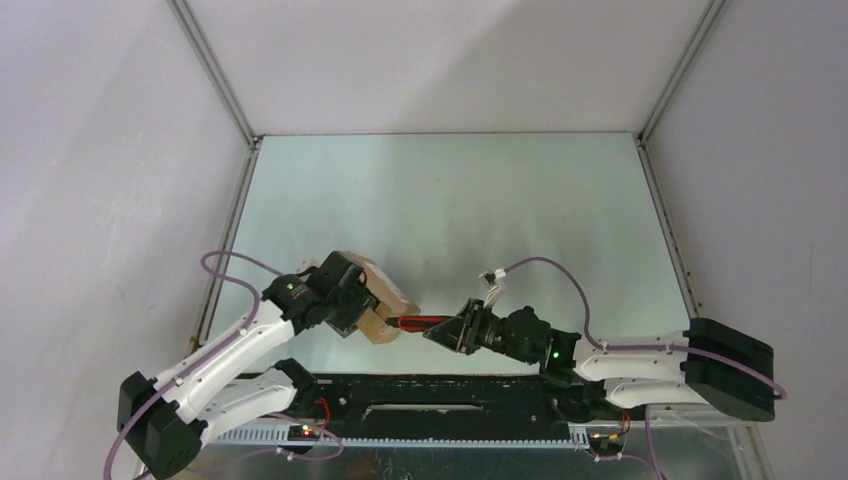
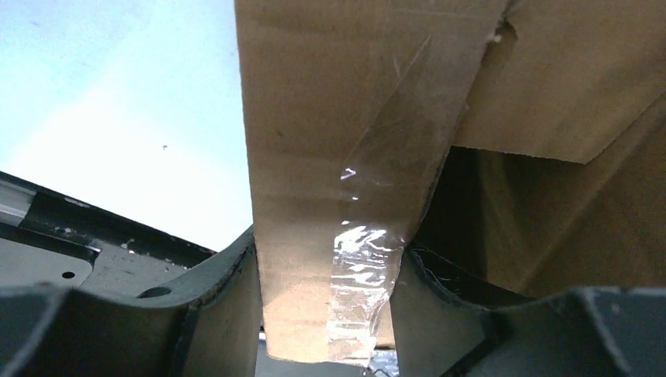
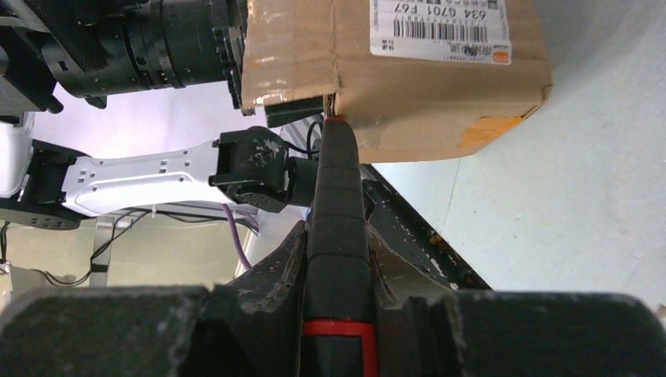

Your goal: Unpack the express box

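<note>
Close by the front edge of the desk, the right claw is clamped around the black-and-red utility knife. The knife's tip touches the lower edge of the express box, just under its white shipping label. The left claw pinches a taped cardboard flap, holding the box tilted, a little left of centre. Beyond both arms the desk runs on to the back wall.
</note>
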`<state>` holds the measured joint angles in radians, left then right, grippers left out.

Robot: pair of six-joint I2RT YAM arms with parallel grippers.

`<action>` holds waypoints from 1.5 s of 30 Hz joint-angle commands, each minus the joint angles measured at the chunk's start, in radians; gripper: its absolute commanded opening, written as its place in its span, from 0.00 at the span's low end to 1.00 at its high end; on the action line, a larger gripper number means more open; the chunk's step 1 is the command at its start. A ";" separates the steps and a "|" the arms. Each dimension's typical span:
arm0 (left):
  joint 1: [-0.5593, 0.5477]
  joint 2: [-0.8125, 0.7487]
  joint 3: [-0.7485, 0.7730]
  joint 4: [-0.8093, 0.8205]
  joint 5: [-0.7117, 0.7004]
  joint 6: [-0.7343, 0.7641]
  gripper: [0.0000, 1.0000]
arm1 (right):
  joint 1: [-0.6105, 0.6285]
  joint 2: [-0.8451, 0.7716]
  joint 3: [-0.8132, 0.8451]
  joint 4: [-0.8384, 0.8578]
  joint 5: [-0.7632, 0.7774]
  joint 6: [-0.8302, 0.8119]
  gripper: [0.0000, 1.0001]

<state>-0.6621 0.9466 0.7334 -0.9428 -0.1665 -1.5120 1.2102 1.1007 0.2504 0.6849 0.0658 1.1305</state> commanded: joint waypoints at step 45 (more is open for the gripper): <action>-0.077 0.025 0.162 0.099 -0.239 0.070 0.00 | -0.021 0.087 0.034 -0.058 -0.360 0.056 0.00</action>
<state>-0.7139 1.0023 0.7975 -0.8707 -0.3202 -1.4712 1.1881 1.1484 0.2523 0.6266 -0.2371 1.1561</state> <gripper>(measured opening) 0.544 0.241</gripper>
